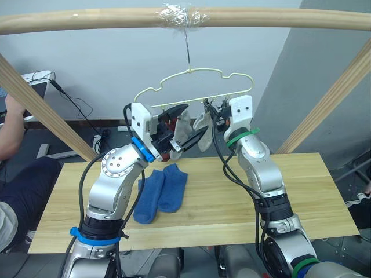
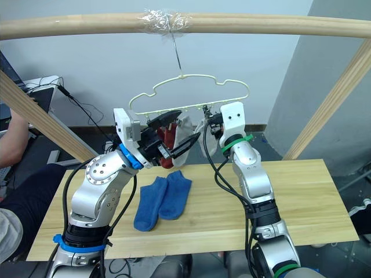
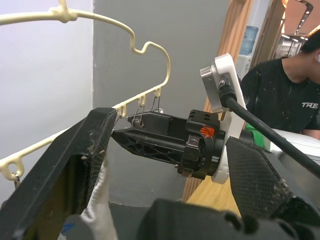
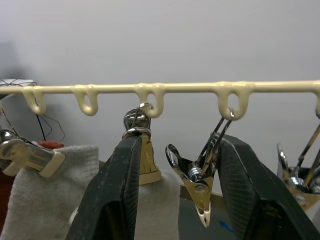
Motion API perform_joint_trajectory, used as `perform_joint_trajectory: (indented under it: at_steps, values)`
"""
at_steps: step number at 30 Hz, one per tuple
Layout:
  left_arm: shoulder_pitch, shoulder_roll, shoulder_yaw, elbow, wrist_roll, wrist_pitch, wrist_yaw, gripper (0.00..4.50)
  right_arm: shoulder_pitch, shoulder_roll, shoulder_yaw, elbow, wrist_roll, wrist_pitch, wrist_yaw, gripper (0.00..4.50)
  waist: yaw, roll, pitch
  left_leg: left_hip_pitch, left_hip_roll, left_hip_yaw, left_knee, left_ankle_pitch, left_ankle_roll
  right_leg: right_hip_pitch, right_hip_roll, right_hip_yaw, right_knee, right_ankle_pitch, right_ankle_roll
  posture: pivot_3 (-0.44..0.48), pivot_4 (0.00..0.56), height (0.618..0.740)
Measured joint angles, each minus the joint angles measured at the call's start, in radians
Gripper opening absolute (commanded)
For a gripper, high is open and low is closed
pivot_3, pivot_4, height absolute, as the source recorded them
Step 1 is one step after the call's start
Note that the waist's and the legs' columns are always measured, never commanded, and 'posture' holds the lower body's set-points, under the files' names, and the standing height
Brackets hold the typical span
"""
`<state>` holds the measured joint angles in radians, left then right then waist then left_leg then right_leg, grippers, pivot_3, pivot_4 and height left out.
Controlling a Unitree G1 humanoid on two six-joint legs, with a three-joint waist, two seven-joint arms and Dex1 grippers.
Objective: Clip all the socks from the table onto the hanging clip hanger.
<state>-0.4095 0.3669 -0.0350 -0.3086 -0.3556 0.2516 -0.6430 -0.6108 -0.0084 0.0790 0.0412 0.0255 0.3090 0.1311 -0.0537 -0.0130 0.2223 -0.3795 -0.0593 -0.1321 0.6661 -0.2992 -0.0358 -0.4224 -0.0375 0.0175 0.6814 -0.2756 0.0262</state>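
Note:
The pale clip hanger [image 1: 206, 70] hangs from tape on a wooden beam. A rust-red sock [image 1: 167, 124] and two light grey socks [image 1: 183, 123] [image 1: 203, 123] hang from its clips. My left gripper [image 1: 197, 119] is open below the bar, its fingers [image 3: 75, 165] spread wide around a grey sock [image 3: 97, 210]. My right gripper [image 4: 182, 145] is open at the bar [image 4: 190, 87], with a bare metal clip [image 4: 197, 182] dangling between its fingers. One finger covers a clip that holds a grey sock [image 4: 45, 200]. Two blue socks [image 1: 162, 188] lie side by side on the table [image 1: 313, 191].
The round wooden beam [image 1: 87, 22] crosses overhead, and slanted wooden posts [image 1: 35, 104] [image 1: 330, 98] run down on both sides. A person [image 1: 8, 133] sits at the left beyond the table end. Cables lie on the floor behind.

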Motion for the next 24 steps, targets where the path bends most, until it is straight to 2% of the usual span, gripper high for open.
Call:
perform_joint_trajectory:
  at_steps: [12,15,18,20,21,24]
  values:
    - [-0.009,-0.003,0.000,0.000,0.000,0.002,0.001,4.07,-0.012,0.000,-0.017,0.015,0.002,0.000,0.000,2.24,0.000,0.000,0.000,0.000,0.000,0.000,0.000,0.000,0.000,0.000,0.000,0.000,0.000,0.000,0.000,-0.007,0.220,0.740]
    - [-0.009,-0.003,0.000,0.000,0.000,0.002,0.001,4.07,-0.015,0.000,-0.018,0.023,0.002,-0.001,0.000,1.68,0.000,0.000,0.000,0.000,0.000,0.000,0.000,0.000,0.000,0.000,0.000,0.000,0.000,0.000,0.000,-0.007,0.220,0.740]
    - [-0.009,-0.003,0.000,-0.001,0.000,0.003,0.002,4.07,-0.019,0.000,-0.019,0.026,0.002,-0.004,-0.001,0.68,0.000,0.000,0.000,0.000,0.000,0.000,0.000,0.000,0.000,0.000,0.000,0.000,0.000,0.000,0.000,-0.007,0.221,0.740]
    - [-0.009,-0.006,0.000,-0.002,0.000,0.004,0.003,4.07,-0.022,-0.001,-0.020,0.026,0.002,-0.009,-0.001,0.22,0.000,0.000,0.000,0.000,0.000,0.000,0.000,0.000,0.000,0.000,0.000,0.000,0.000,0.000,0.000,-0.007,0.224,0.740]
    - [-0.009,-0.009,0.000,-0.004,0.000,0.005,0.003,4.07,-0.023,-0.002,-0.020,0.027,0.002,-0.010,-0.001,0.05,0.000,0.000,0.000,0.000,0.000,0.000,0.000,0.000,0.000,0.000,0.000,0.000,0.000,0.000,0.000,-0.007,0.224,0.740]
    - [-0.007,-0.014,-0.004,-0.014,0.000,0.008,0.005,4.07,-0.025,-0.004,-0.021,0.027,0.002,-0.011,-0.001,0.01,-0.001,0.000,0.000,0.000,0.000,0.000,0.000,0.000,0.000,0.000,0.000,0.000,0.000,0.000,0.000,-0.008,0.225,0.740]
